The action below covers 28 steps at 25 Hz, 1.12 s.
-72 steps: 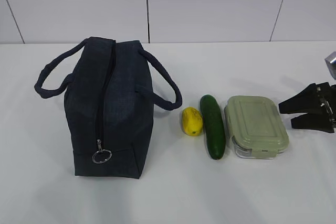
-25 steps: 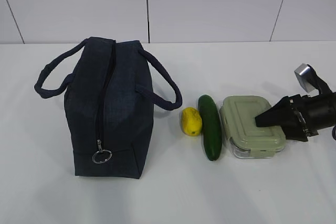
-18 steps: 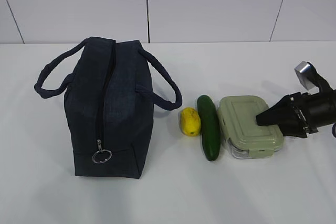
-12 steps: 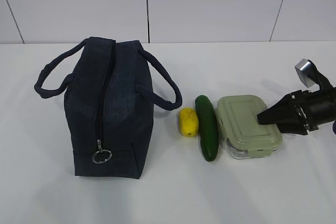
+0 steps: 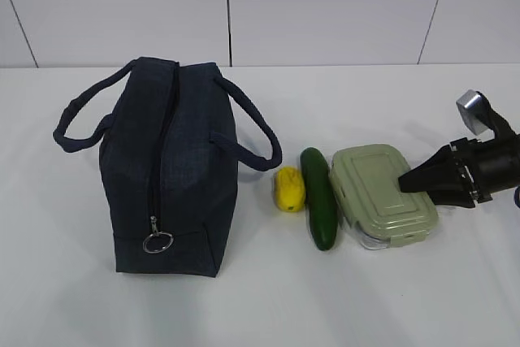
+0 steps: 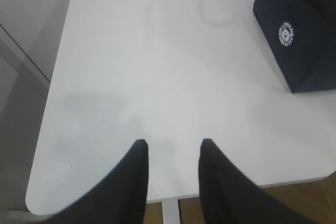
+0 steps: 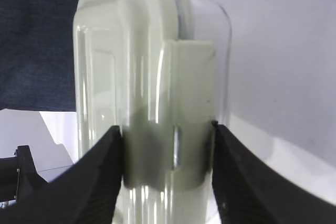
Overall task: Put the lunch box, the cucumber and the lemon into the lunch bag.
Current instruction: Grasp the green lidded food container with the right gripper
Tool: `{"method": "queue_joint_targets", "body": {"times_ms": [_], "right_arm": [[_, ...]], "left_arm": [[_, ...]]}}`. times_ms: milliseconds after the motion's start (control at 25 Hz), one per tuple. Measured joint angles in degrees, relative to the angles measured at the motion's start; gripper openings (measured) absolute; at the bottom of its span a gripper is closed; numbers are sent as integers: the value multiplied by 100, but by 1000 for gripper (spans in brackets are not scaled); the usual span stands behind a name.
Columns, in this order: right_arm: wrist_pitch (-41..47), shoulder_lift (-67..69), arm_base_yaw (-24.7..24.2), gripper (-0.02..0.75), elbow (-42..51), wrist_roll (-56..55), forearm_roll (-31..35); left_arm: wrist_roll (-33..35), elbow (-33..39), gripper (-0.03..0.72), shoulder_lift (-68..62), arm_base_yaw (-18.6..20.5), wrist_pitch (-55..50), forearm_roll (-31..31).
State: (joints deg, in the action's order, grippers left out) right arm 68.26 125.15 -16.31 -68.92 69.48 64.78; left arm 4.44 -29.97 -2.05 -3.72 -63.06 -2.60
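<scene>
A: Where does the right gripper (image 5: pixel 404 182) sit?

B: It reaches in from the right edge of the table (image 5: pixel 341 298), and its two dark fingers (image 7: pixel 105 166) clamp the near end of the lunch box (image 5: pixel 382 193), one on the lid side and one on the clear base. In the right wrist view the pale green lid and its snap tab fill the space between the fingers, so the claw is grasping the box.

A: And the other items?

B: Beyond the box from that claw lies the cucumber (image 5: pixel 318 197), right against the box's far long side. The lemon (image 5: pixel 289 188) rests just past the cucumber, touching or nearly touching it. Farther still stands the lunch bag (image 5: pixel 169 166), upright, with its zipper running down the facing end to a metal ring pull (image 5: pixel 158 242) and a loop handle (image 5: pixel 252 137) drooping toward the lemon.

A: What about the left gripper (image 6: pixel 172 145)?

B: Its fingers stand apart over bare table, holding nothing. The bag's corner shows ahead and to the right of that claw, well apart from it.

A: Any writing?

B: A small round white logo (image 6: pixel 285 33) sits on the bag's side in the left wrist view. Its lettering is too small to read.
</scene>
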Motion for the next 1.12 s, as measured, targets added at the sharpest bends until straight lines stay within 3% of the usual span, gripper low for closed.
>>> {"method": "queue_joint_targets", "body": {"times_ms": [160,480,720,920,1120], "right_arm": [[13,0,0,386,0,-12,-15],[13,0,0,386,0,-12,-15],[13,0,0,386,0,-12,-15],[23,0,0,386,0,-12,-25],[23,0,0,386,0,-12,-23]], "left_arm": [[0,-72,237,-706,0,99,169],[96,-802,244,-2682,0,630,1355],[736,-1310,290,-4156,0,842,2093],[1348,-1397,368,-5192,0,1103,2925],[1942,-1425,386,-6117,-47,1262,3598]]}}
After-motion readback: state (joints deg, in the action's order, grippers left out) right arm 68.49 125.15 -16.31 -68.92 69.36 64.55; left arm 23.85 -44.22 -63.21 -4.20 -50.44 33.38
